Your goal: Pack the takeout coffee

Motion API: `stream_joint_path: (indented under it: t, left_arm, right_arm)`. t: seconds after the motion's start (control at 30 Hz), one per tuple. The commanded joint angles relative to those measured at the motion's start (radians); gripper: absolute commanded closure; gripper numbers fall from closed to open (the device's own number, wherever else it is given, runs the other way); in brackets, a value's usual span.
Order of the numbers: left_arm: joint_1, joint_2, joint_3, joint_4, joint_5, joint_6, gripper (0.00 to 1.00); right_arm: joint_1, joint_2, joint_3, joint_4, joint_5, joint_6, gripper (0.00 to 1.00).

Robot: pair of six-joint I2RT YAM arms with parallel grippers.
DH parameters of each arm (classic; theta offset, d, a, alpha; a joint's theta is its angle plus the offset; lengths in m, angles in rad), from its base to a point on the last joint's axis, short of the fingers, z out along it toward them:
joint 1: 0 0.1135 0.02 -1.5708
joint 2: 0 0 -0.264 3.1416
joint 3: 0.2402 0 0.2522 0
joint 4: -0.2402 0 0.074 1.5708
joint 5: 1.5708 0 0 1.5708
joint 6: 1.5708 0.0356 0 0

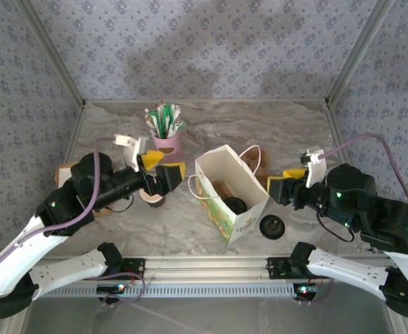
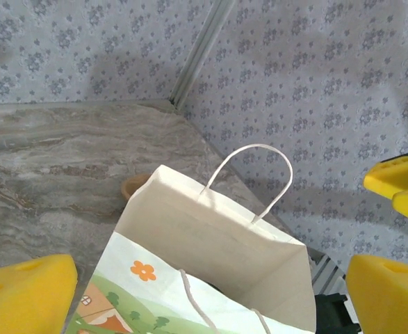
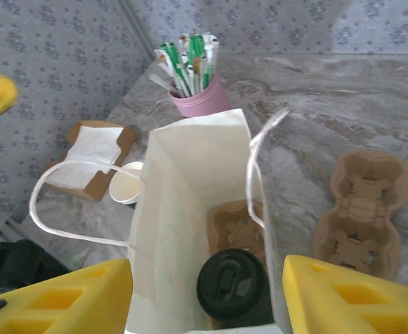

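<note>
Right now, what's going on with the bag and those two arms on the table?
Two robot arms are packing a takeout order. The takeout coffee, lid on, sits inside the open white bag along with a cardboard carrier. The right hand hangs open just right of the bag, gripping nothing. The left hand is open too, left of the bag near a lidless cup. A loose black lid lies on the table beside the bag.

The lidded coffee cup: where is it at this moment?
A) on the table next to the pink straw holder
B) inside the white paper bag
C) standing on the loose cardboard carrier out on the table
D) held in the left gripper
B: the right wrist view looks down into the open white paper bag, and the lidded coffee cup stands at its bottom, black lid up.
</note>
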Motion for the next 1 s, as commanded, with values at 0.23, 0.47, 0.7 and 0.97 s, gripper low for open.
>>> stream_joint_path:
  t: [0.23, 0.47, 0.7, 0.97]
  left_arm:
    - [-0.005, -0.118, -0.055, -0.094, -0.079, -0.049, 0.00]
    - [-0.005, -0.125, -0.105, -0.130, -0.089, -0.085, 0.01]
    - [-0.005, -0.114, -0.162, -0.135, -0.089, -0.124, 0.00]
    - [-0.005, -0.084, -0.209, -0.137, -0.078, -0.171, 0.03]
  right_arm:
    - [-0.004, -0.083, 0.038, -0.110, 0.190, 0.038, 0.37]
    - [-0.004, -0.099, 0.029, -0.185, 0.237, 0.076, 0.36]
    - [-0.002, -0.110, 0.001, -0.267, 0.272, 0.117, 0.35]
    - [-0.003, -0.110, -0.062, -0.334, 0.298, 0.178, 0.35]
